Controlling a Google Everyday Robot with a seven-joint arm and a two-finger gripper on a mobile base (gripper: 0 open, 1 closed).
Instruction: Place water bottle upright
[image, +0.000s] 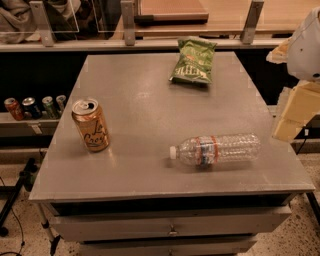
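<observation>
water bottle (218, 149) lying flat, end effector (290, 118) at right

Orange can (90, 125) upright on grey table (145, 107); green chip bag (193, 61) behind.

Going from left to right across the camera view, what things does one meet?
Shelf cans → orange can → water bottle lying on its side → gripper at the right edge, beside the table.

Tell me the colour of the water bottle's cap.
White cap on the water bottle, clearest in the camera view; the gripper hangs beside the table.
</observation>
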